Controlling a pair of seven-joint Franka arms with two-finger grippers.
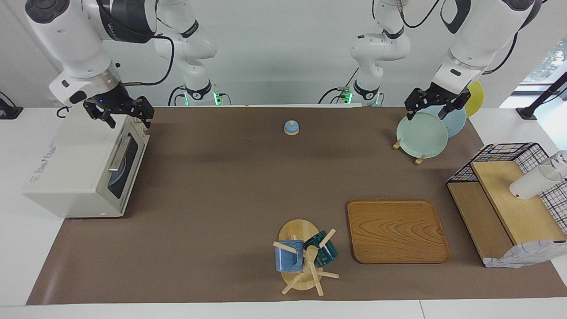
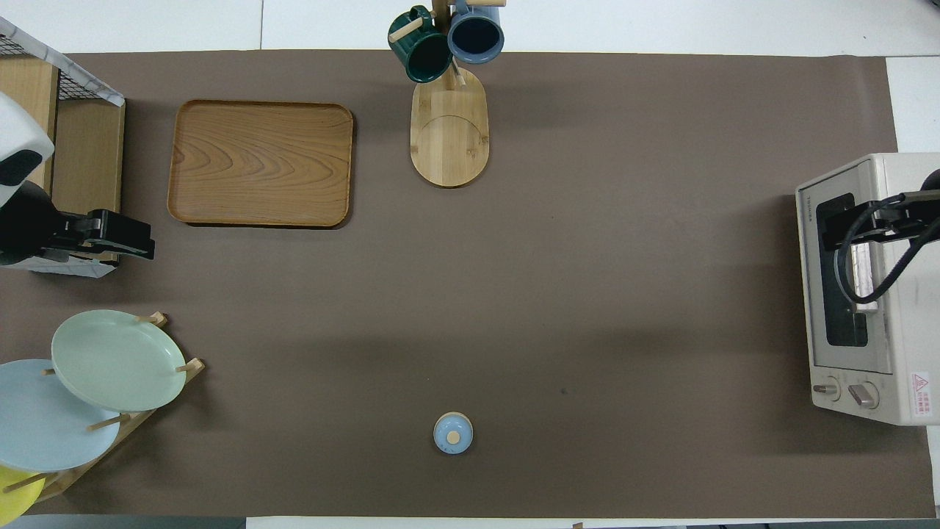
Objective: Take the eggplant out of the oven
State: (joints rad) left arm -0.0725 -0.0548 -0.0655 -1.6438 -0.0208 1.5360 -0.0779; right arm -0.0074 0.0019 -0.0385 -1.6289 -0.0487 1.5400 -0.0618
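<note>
Cream oven (image 1: 75, 173) sits at my right arm's end of the table, door shut, dark glass facing the mat. Eggplant not visible. My right gripper (image 1: 118, 114) hangs over the oven's top edge above the door, jaws apart. My left gripper (image 1: 436, 105) waits by the near end of the wire-sided shelf, jaws apart.

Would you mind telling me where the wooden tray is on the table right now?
The wooden tray lies flat toward the left arm's end of the table, between the mug tree and the wire-sided shelf, farther from the robots than the plate rack.
</note>
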